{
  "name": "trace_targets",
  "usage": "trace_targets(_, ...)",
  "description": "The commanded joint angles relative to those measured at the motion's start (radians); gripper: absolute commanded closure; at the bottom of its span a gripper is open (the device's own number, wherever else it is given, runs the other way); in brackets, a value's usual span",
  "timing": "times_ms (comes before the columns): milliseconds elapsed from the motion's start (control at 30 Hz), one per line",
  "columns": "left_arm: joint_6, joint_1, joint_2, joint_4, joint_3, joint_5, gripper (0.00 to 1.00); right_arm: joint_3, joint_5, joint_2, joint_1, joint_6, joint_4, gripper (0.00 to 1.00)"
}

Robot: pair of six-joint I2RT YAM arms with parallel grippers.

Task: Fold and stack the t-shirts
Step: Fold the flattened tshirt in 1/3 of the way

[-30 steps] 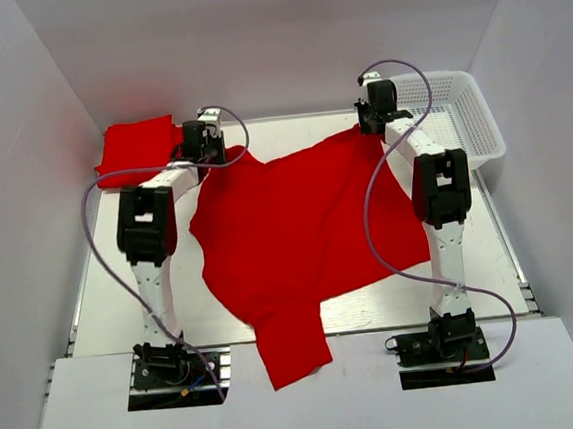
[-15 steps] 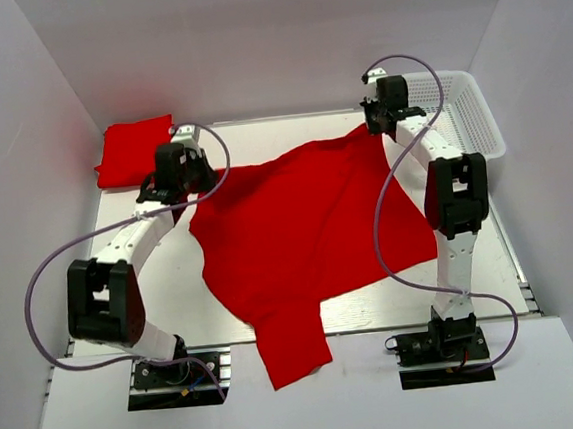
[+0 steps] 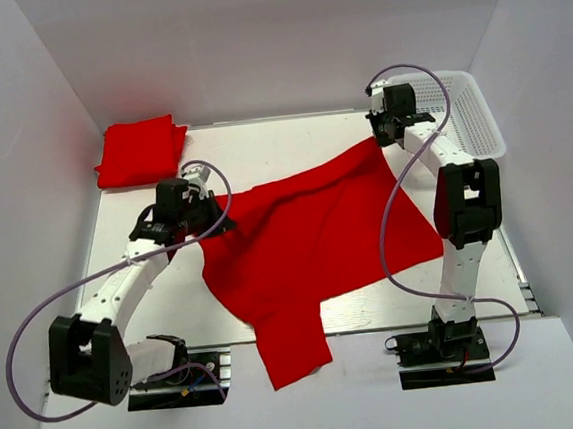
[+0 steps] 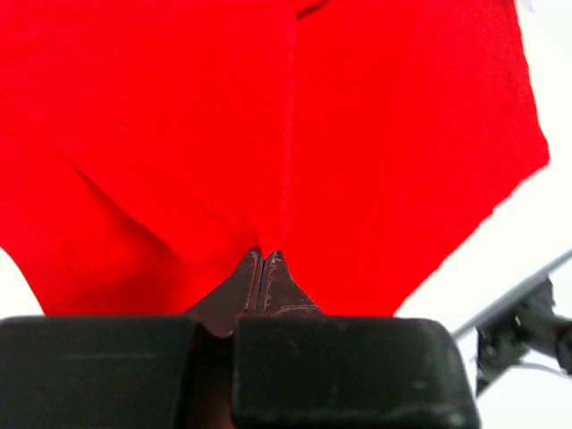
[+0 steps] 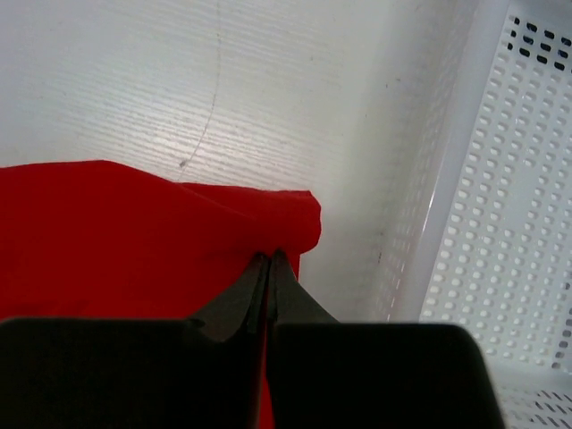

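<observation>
Since the red t-shirt (image 3: pixel 308 233) is limp, left gripper (image 4: pixel 264 255) and right gripper (image 5: pixel 270 257) each clench edge cloth between fingertips.

Spread t-shirt (image 3: pixel 308 233): soft, matt red cloth, unprinted, with shallow creases and a rolled hem at the corner nearest the basket (image 3: pixel 470 108).

Folded t-shirt (image 3: pixel 141 152), at the far left worktop corner: the same matt red cloth.

Basket: white plastic, perforated in a regular mesh, smooth with a slight sheen.

Worktop (image 3: pixel 290 144): white, matt, finely ribbed like wood grain, with a hairline mark beside the basket.

Left end effector (image 4: pixel 264 256) and right end effector (image 5: pixel 270 259): matt black fingers that look like hard plastic.

Cables (image 3: pixel 406 66): smooth lilac sheath.
</observation>
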State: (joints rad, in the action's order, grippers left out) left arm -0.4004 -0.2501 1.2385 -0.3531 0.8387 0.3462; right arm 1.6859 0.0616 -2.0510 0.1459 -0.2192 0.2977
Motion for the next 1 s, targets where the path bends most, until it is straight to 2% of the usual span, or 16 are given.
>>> trace_targets(0,-0.018,-0.018,-0.088,-0.118,-0.006,0.053,1.00,-0.025,0.018,0.087,-0.014,-0.039,0.011,1.00)
trace_targets(200,-0.029,-0.028,-0.142,-0.210,-0.039,0.102,1.00,-0.031,0.030,0.123,-0.019,-0.058,0.053,1.00)
trace_targets(467,-0.029,-0.046,-0.217,-0.352,-0.049,0.093,1.00,-0.080,0.033,0.155,-0.025,-0.069,0.103,1.00)
trace_targets(800,-0.068,-0.067,-0.226,-0.236,-0.205,0.260,1.00,-0.123,0.066,0.140,-0.026,-0.054,0.118,1.00)
trace_targets(867,-0.040,-0.077,-0.217,-0.257,-0.205,0.310,0.71,-0.134,0.081,0.138,-0.025,-0.051,0.118,0.95)
trace_targets(900,-0.028,-0.089,-0.217,-0.267,-0.205,0.324,0.63,-0.134,0.087,0.137,-0.025,-0.048,0.127,0.93)
trace_targets(933,-0.028,-0.089,-0.217,-0.267,-0.205,0.338,0.56,-0.134,0.089,0.141,-0.025,-0.045,0.127,0.86)
trace_targets(967,-0.012,-0.089,-0.217,-0.288,-0.191,0.355,0.32,-0.141,0.089,0.141,-0.023,-0.046,0.135,0.80)
